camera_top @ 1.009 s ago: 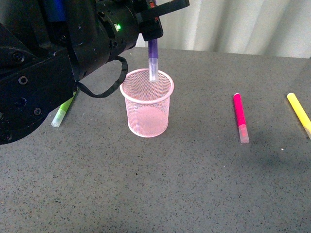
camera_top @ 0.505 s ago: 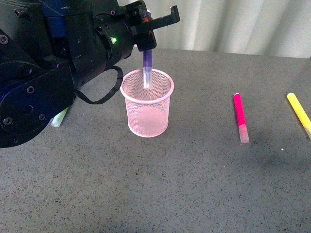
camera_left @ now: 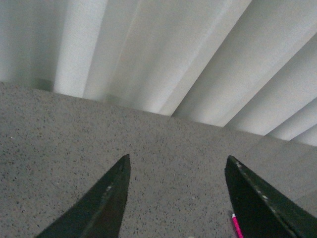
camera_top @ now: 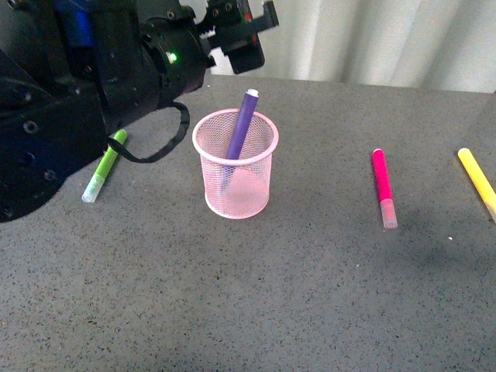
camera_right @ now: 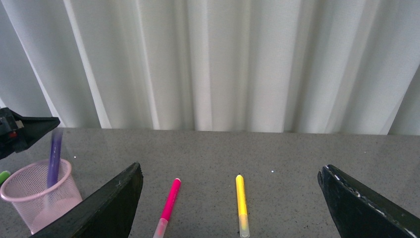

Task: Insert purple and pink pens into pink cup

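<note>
Above the pale pink wire-mesh cup (camera_top: 235,164), my left hand (camera_top: 248,35) hangs open and empty; the dark purple marker pen (camera_top: 240,132) leans on its rim.

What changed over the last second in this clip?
The left gripper let go of the purple pen, which dropped into the cup and now leans on its rim, top end sticking out. The gripper stayed above the cup, fingers open. The cup, pink pen, yellow marker and green marker stayed put.
</note>
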